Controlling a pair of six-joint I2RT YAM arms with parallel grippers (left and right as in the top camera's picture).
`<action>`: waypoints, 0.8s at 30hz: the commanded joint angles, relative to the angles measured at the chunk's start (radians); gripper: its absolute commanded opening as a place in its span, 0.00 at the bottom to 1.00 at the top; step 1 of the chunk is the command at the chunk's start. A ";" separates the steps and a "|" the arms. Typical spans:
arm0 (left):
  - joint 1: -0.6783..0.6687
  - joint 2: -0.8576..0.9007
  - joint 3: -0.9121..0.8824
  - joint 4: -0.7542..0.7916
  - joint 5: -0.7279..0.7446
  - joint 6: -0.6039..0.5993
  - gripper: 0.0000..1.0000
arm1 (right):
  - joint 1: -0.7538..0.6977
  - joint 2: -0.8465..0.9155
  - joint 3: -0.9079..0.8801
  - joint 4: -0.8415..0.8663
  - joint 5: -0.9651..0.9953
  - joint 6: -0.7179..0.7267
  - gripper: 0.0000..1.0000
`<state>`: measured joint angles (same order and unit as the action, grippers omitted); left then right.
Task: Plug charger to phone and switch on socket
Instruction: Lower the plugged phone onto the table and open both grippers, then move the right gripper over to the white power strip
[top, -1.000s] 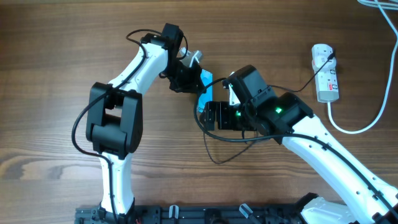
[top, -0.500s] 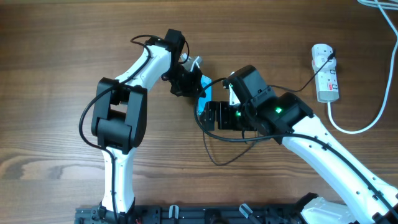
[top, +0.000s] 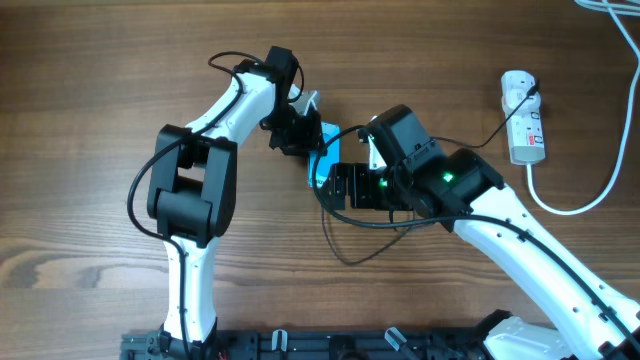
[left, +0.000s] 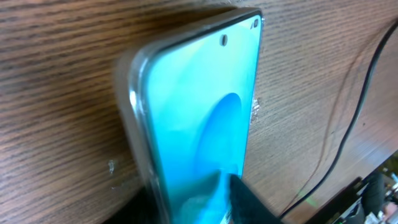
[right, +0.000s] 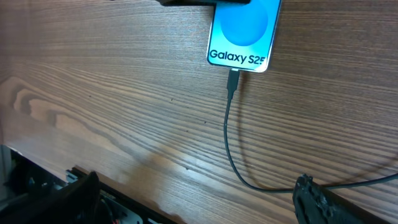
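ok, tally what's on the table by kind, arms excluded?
phone: 1
black charger cable: 1
white power strip, with its own cord: 1
Total: 3

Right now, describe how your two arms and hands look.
Both arms are glossy white tubular links with boxy black joint housings. The left arm carries a looping thin black cable; the right arm shows green lights on its black housing. The left hand and right hand are black.
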<state>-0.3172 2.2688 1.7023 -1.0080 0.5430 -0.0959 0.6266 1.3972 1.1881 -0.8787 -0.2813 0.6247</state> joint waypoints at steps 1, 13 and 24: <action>-0.002 0.015 -0.001 0.003 -0.030 0.008 0.38 | -0.003 0.006 0.014 -0.002 -0.013 0.007 1.00; 0.031 -0.020 0.000 -0.048 -0.092 -0.048 1.00 | -0.004 0.006 0.014 -0.079 0.158 0.058 1.00; 0.055 -0.476 -0.001 -0.084 -0.491 -0.258 1.00 | -0.240 0.006 0.086 -0.256 0.204 -0.014 1.00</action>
<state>-0.2535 1.9572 1.6966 -1.0916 0.2653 -0.2375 0.5064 1.3972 1.2007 -1.0767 -0.1146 0.6605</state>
